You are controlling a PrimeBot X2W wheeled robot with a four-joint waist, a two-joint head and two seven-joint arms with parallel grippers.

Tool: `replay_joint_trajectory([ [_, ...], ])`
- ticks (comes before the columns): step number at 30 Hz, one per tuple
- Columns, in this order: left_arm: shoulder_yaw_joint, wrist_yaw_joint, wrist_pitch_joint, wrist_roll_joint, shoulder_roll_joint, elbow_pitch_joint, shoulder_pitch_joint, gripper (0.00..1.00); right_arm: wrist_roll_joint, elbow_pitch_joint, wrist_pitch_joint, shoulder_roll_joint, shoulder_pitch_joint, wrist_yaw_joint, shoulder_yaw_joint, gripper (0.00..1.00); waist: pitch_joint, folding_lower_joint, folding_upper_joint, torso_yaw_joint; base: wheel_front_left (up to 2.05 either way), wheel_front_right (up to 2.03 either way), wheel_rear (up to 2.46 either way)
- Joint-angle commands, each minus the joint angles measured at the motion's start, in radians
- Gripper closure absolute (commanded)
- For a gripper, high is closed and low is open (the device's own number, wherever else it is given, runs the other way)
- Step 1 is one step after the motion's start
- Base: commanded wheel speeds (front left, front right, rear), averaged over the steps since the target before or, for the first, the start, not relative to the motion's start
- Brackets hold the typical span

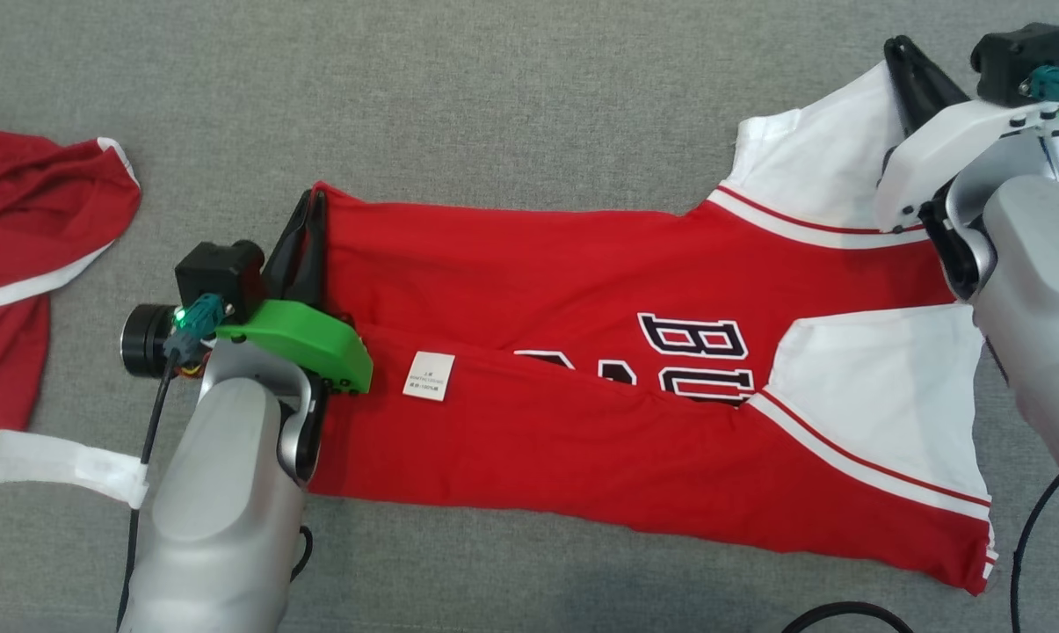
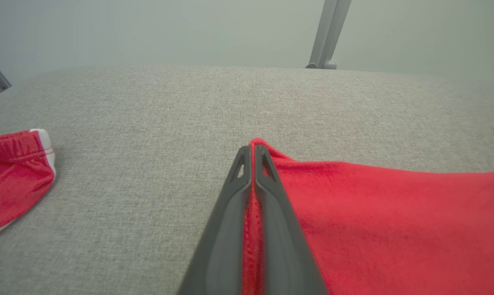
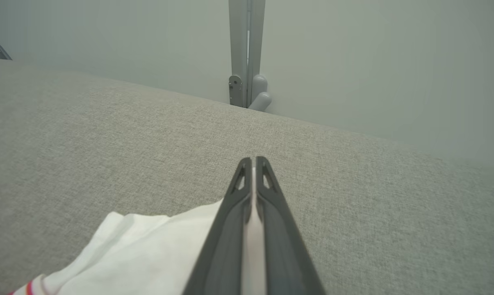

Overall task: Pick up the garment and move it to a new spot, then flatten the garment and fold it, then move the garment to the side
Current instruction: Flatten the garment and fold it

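One red knit jersey [image 1: 511, 272] with two white sleeves and white striped trim lies spread across the middle of a grey woven tabletop [image 1: 494, 97]. Its long lower edge is folded up over the front. The fold hides most of the black-and-white lettering, of which "BU" can be read. One small white care label [image 1: 430, 376] shows on the fold, its print too small to read. The left gripper [image 2: 253, 148] is clamped on the jersey's red hem corner, and the right gripper [image 3: 253, 159] is pinched on the far white sleeve. One second red garment [image 1: 28, 246] lies crumpled well to the left, cut off by the frame. A single white strip [image 1: 63, 466] hangs on the left arm's cable just below it.
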Motion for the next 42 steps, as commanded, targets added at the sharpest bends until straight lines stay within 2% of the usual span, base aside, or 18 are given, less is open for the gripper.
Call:
replay_joint_trajectory([
  [1,0.018,-0.003,0.0,0.012,0.008,-0.003,0.03,1.0,0.01,-0.017,-0.007,0.014,0.032,-0.002,0.004,1.0,-0.058,0.0,0.0,-0.04,0.0,0.0,0.0],
  [9,0.092,-0.02,0.0,0.038,0.011,-0.042,0.155,1.0,0.042,-0.203,-0.009,-0.007,0.187,-0.002,-0.036,1.0,-0.167,0.0,0.0,-0.109,0.0,0.0,0.0],
  [19,0.152,-0.039,0.0,0.049,0.008,-0.118,0.334,1.0,0.081,-0.455,-0.009,-0.032,0.541,-0.002,-0.145,1.0,-0.26,0.0,0.0,-0.16,0.0,0.0,0.0],
  [25,0.184,-0.043,0.0,0.039,0.007,-0.128,0.411,1.0,0.095,-0.52,-0.009,0.019,0.706,-0.002,-0.179,1.0,-0.278,0.0,0.0,-0.186,0.0,0.0,0.0],
  [32,0.205,-0.046,0.0,0.031,0.005,-0.134,0.488,1.0,0.103,-0.567,-0.009,0.077,0.83,-0.002,-0.206,1.0,-0.308,0.0,0.0,-0.201,0.0,0.0,0.0],
  [42,0.185,-0.044,0.0,0.001,0.005,-0.15,0.558,1.0,0.08,-0.575,-0.009,0.088,0.92,-0.002,-0.257,1.0,-0.343,0.0,0.0,-0.2,0.0,0.0,0.0],
])
